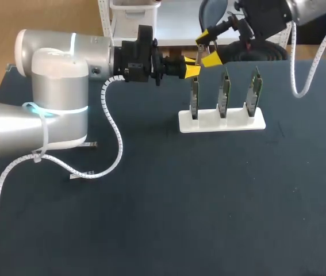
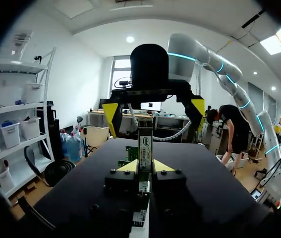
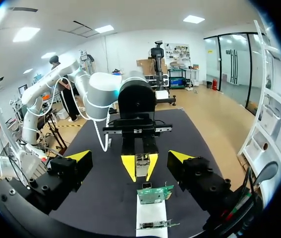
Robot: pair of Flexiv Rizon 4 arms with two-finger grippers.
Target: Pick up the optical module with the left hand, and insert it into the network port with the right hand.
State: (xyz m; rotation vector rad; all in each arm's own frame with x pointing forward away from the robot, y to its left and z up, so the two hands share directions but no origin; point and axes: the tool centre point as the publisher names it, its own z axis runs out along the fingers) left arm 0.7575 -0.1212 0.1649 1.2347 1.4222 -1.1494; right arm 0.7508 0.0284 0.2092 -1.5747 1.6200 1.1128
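Gripping the slim, labelled metal module [image 2: 145,148] between yellow tips, the left claw [image 1: 192,70] hangs near a white rack [image 1: 220,122] of three green boards [image 1: 224,92]. The right claw [image 1: 207,49] faces it, spread wide, empty. Only the left wrist view shows the label.

- The left gripper [image 2: 145,167] clamps the optical module [image 2: 145,145] from both sides with its yellow-tipped fingers [image 2: 129,166].
- The module is a slim metal bar standing upright, with a pale label facing the camera.
- Ahead of it, the right gripper [image 2: 154,113] faces this one above the far part of the dark table [image 2: 76,186], its yellow tips spread wide.
- Green circuit boards [image 2: 129,150] stand just beside the module, near the table's far edge.
- A white strip [image 2: 144,225] shows under the left gripper.
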